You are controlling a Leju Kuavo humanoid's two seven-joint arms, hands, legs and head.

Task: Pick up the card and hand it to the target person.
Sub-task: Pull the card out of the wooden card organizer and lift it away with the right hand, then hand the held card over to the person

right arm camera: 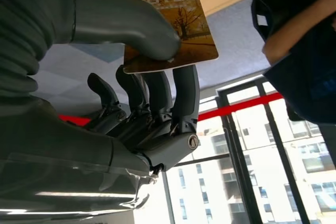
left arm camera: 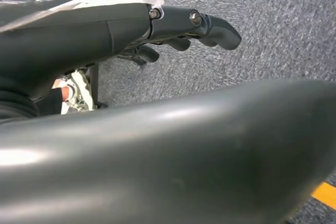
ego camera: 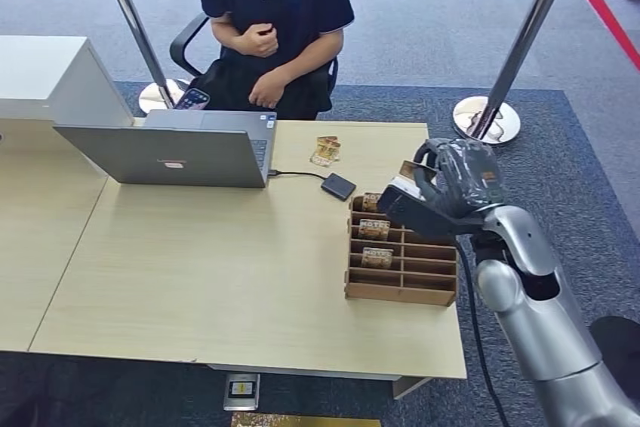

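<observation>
Now card [right arm camera: 180, 27] sits pinched in right hand [right arm camera: 130, 98].

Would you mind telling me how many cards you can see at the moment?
5: one held by the right hand, three in the wooden organizer, one or more by the laptop at; others may be hidden.
</observation>
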